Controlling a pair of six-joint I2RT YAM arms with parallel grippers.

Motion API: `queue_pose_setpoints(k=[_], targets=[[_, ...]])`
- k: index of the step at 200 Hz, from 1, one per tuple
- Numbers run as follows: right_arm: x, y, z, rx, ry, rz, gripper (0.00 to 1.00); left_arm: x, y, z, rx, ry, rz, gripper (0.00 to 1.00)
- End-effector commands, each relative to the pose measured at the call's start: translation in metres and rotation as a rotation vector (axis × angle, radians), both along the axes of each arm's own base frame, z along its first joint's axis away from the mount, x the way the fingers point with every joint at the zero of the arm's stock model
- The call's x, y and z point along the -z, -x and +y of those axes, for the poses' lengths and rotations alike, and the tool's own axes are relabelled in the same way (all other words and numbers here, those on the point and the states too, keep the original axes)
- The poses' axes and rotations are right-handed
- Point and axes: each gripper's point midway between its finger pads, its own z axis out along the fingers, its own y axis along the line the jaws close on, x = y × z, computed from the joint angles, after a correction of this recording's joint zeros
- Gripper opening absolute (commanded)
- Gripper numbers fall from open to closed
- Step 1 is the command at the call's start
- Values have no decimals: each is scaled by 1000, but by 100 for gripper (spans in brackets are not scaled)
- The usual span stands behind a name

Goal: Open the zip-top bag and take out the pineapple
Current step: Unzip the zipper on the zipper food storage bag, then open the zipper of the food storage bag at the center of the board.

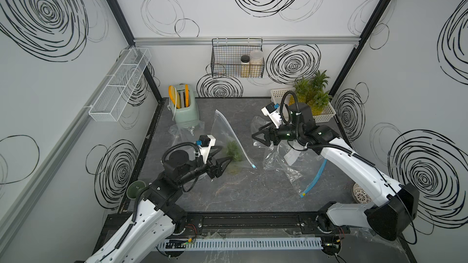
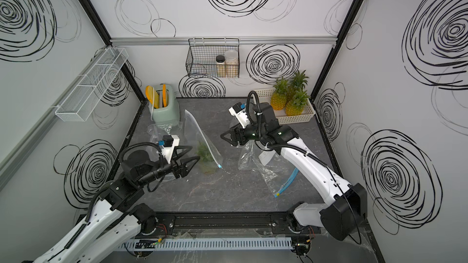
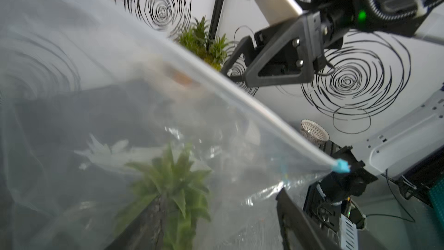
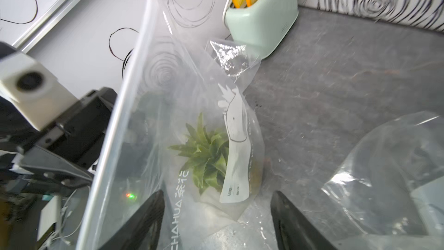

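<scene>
Pineapple (image 1: 234, 151) sits low in the zip-top bag (image 1: 222, 132) on the table (image 1: 240, 193), the zip sloping down to the near blue slider (image 1: 254, 166). The left gripper (image 1: 225, 155) is nearer, just left of the bag, jaws spread and empty. The right gripper (image 1: 256, 132), equally wide, hangs apart to the right.

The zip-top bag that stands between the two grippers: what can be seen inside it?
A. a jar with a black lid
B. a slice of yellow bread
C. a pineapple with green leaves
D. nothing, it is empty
C: in the right wrist view the green leaves of a pineapple show through the clear film of the zip-top bag.
</scene>
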Motion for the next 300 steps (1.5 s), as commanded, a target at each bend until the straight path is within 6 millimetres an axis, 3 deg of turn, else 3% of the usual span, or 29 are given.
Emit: queue_pose_setpoints(k=[1,51,82,119,159,180,201,223,241,259,300], targets=[[-2,6,16,-69,-80,33,75,18,-13,5,-114,6,20,75],[18,5,39,-116,-73,81,81,33,-32,-3,-158,-72,-8,76],[32,6,49,-139,-68,118,81,24,-40,2,-222,-95,-57,76],[48,12,62,-177,-59,162,81,8,-32,4,-241,-103,-123,77],[67,20,78,-220,-40,219,76,12,-26,-8,-170,-100,-149,79],[69,27,86,-242,-40,223,66,13,-24,-16,-134,-88,-164,78],[72,28,87,-242,-37,231,45,12,-25,-20,-119,-83,-184,67],[72,28,86,-239,-41,237,24,12,-26,-23,-110,-86,-190,28],[72,25,81,-225,-34,244,11,12,-25,-23,-104,-90,-187,11],[71,20,72,-195,-33,245,3,15,-23,-19,-113,-101,-181,0],[65,9,44,-131,-50,221,0,15,-18,2,-191,-70,-181,0]])
